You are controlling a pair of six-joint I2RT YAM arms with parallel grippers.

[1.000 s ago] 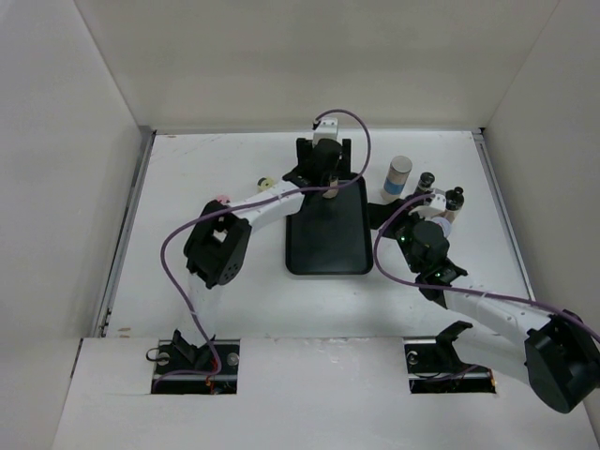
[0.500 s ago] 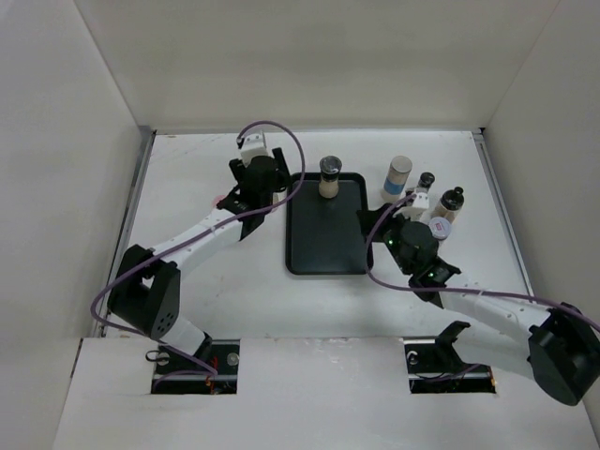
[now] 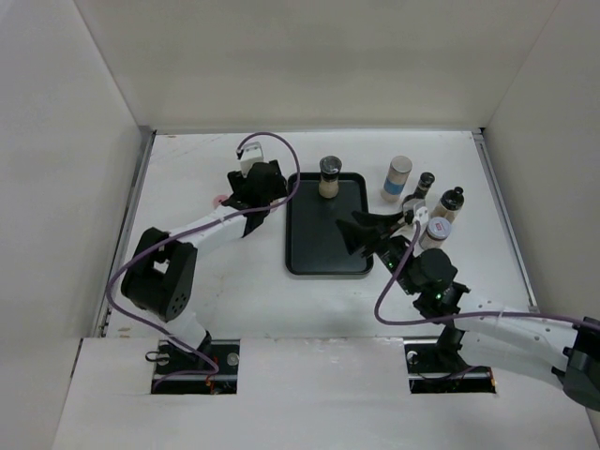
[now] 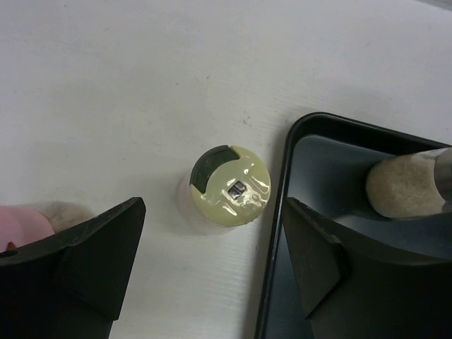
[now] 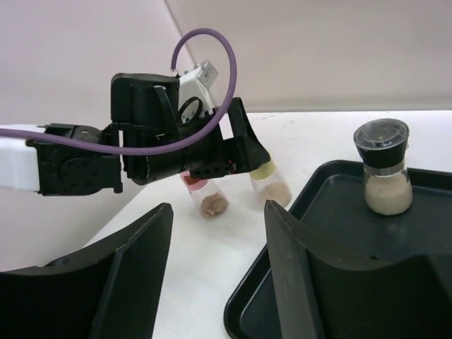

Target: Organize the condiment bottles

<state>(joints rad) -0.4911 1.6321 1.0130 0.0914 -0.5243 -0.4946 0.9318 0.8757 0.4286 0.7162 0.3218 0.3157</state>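
My left gripper (image 3: 257,190) is open, over a yellow-lidded bottle (image 4: 230,183) standing just left of the black tray (image 3: 323,246); its fingers (image 4: 92,261) straddle the bottle without touching. A pink-lidded bottle (image 3: 221,199) stands to its left. A black-lidded bottle (image 3: 329,176) stands at the tray's far end. My right gripper (image 3: 359,232) is open and empty above the tray's right edge. Its view shows the pink-lidded bottle (image 5: 208,201), the yellow-lidded bottle (image 5: 272,183) and the black-lidded bottle (image 5: 385,173).
Right of the tray stand a tall cylinder with a blue band (image 3: 397,178), two black-lidded bottles (image 3: 424,183) (image 3: 450,202) and a pale-lidded bottle (image 3: 432,231). White walls close in the table on the left, back and right.
My left gripper let go of the black-lidded bottle on the tray and moved left to over the yellow-lidded bottle. My right gripper swung left from the right-hand bottles to over the tray.
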